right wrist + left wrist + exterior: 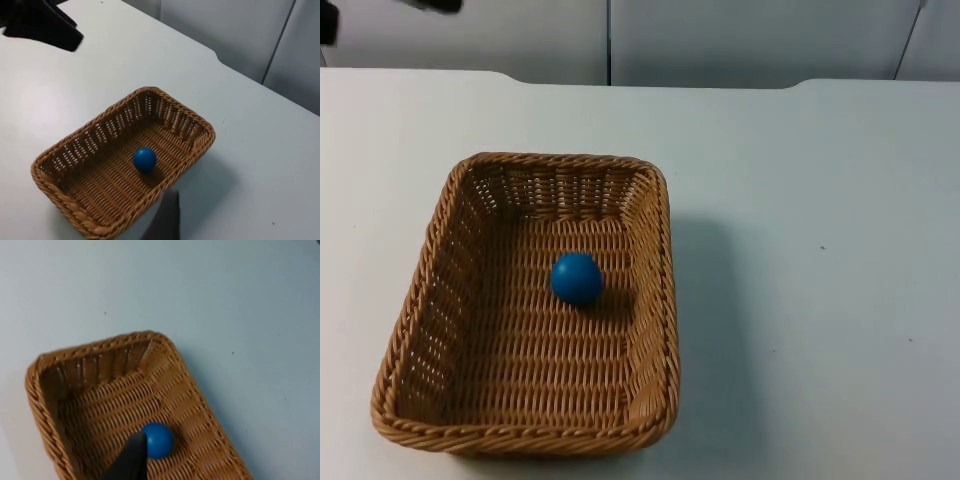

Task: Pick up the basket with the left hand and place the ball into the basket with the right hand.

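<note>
We see a rectangular woven wicker basket, light brown, standing flat on the white table top w/ its opening up. Its long axis runs from the near edge of the table toward the grey partition wall, a bit slanted — the far end leans slightly to the right arm's side. The near short rim is close to the table's front edge, the far short rim about mid-table. The wrist views show the same basket resting on the table.

The small round blue ball lies inside the basket, on the woven floor, approx. in the middle, somewhat nearer to the right long wall than to the left one. It touches no wall. In the left wrist view the ball sits just beside a black fingertip of the left gripper, which is above the basket, not touching it as far as we can tell. In the right wrist view the ball is also on the basket's floor, and the right gripper's fingertip is over the table beside the basket's long wall.

For both grippers we cannot tell the finger opening — neither one holds anything that we can see.
</note>
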Controlling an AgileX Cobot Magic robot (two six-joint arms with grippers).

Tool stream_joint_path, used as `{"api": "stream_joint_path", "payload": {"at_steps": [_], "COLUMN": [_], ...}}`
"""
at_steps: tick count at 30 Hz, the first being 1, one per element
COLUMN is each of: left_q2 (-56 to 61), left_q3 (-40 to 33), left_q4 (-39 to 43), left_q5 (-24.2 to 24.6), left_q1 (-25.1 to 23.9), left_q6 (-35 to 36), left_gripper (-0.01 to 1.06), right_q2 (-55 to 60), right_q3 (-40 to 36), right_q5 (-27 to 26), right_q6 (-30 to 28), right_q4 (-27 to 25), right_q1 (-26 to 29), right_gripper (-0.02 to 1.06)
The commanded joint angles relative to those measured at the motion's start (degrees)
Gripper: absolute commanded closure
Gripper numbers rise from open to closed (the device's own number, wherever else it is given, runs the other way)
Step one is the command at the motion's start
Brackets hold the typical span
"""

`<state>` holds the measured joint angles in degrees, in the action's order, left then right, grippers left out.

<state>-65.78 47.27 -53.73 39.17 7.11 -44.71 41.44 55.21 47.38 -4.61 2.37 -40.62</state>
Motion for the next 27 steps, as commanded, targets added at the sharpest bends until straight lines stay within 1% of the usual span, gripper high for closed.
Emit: {"api": "stream_joint_path", "payload": {"at_steps": [1, 3, 4, 7, 9, 10, 11, 14, 15, 17, 19, 20, 21, 26, 27], "left_q2": [6.4, 12.4, 12.4, 21.0, 26.6, 26.6, 29.1, 35.1, 35.1, 38.1, 40.8, 41.9, 41.9, 47.4, 47.4], "left_q3": [0.0, 0.0, 0.0, 0.0, 0.0, 0.0, 0.0, 0.0, 0.0, 0.0, 0.0, 0.0, 0.0, 0.0, 0.0], "left_q4": [5.2, 8.3, 8.3, 10.6, 14.3, 14.3, 17.1, 27.5, 27.5, 32.4, 35.5, 36.4, 36.4, 40.0, 40.0], "left_q5": [1.2, 1.5, 1.5, 1.9, 2.3, 2.3, 3.0, 6.9, 6.9, 10.2, 13.6, 14.7, 14.7, 20.4, 20.4], "left_q1": [-0.1, -0.1, -0.1, -0.1, -0.1, -0.1, -0.1, -0.1, -0.1, -0.1, -0.1, -0.1, -0.1, -0.1, -0.1], "left_q6": [3.0, 5.0, 5.0, 6.8, 10.5, 10.5, 12.5, 19.2, 19.2, 23.0, 25.7, 27.1, 27.1, 31.9, 31.9], "left_gripper": [0.05, 0.05, 0.05, 0.05, 0.05, 0.05, 0.05, 0.05, 0.05, 0.05, 0.05, 0.05, 0.05, 0.05, 0.05], "right_q2": [-1.5, -3.4, -3.4, -6.8, -9.2, -9.2, -10.6, -14.6, -14.6, -18.2, -20.2, -21.6, -21.6, -27.8, -27.8], "right_q3": [-1.5, -3.5, -3.5, -6.8, -8.9, -8.9, -9.8, -12.7, -12.7, -15.6, -17.3, -18.5, -18.5, -24.9, -24.9], "right_q5": [-0.8, -1.9, -1.9, -2.8, -2.8, -2.8, -2.8, -2.7, -2.7, -2.7, -2.4, -2.2, -2.2, -0.5, -0.5], "right_q6": [-0.2, 0.0, 0.0, 0.1, 0.4, 0.4, 0.4, 0.9, 0.9, 1.2, 1.3, 1.2, 1.2, 1.9, 1.9], "right_q4": [0.5, 0.5, 0.5, 0.4, 0.4, 0.4, 0.4, 0.4, 0.4, 0.1, -0.3, -0.7, -0.7, -1.4, -1.4], "right_q1": [0.1, 0.1, 0.1, 0.1, 0.1, 0.1, 0.1, 0.1, 0.1, 0.1, 0.1, 0.1, 0.1, 0.1, 0.1], "right_gripper": [0.28, 0.28, 0.28, 0.28, 0.28, 0.28, 0.28, 0.28, 0.28, 0.28, 0.28, 0.28, 0.28, 0.28, 0.28]}}
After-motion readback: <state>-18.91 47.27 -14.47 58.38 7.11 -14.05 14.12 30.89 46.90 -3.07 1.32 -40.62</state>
